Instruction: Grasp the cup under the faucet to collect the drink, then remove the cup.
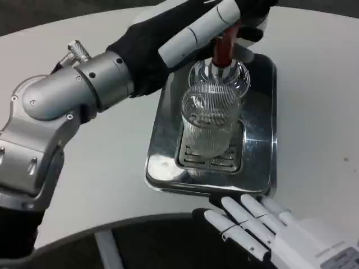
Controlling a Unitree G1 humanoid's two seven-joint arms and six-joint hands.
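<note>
Head view. A ribbed clear glass cup (210,120) stands upright on the slotted drain grate (208,159) of a polished metal drip tray (263,140), directly below the red-necked faucet (222,53) of the drink dispenser. Whether the cup holds any liquid cannot be told.

The left hand (193,31) reaches from the cup's upper left, its black-gloved back and white fingers (205,25) lying across the top of the dispenser, at the faucet head above the cup; these fingers are spread, not clenched, but whether they grasp anything cannot be told, as their tips are hidden. The silver left forearm (67,95) crosses the surface well to the left of the cup.

The right hand (269,227) lies below the cup, just beside the tray's near rim, fingers released and spread, holding nothing and apart from the cup.

The cup sits inside the tray's raised edges, with bare tray floor to its right and left. Right of the tray the white surface (320,112) lies open to the frame edge; left of it, open surface runs between tray and forearm. The surface's curved near edge passes under the right hand, with dark floor (151,246) beneath it.
</note>
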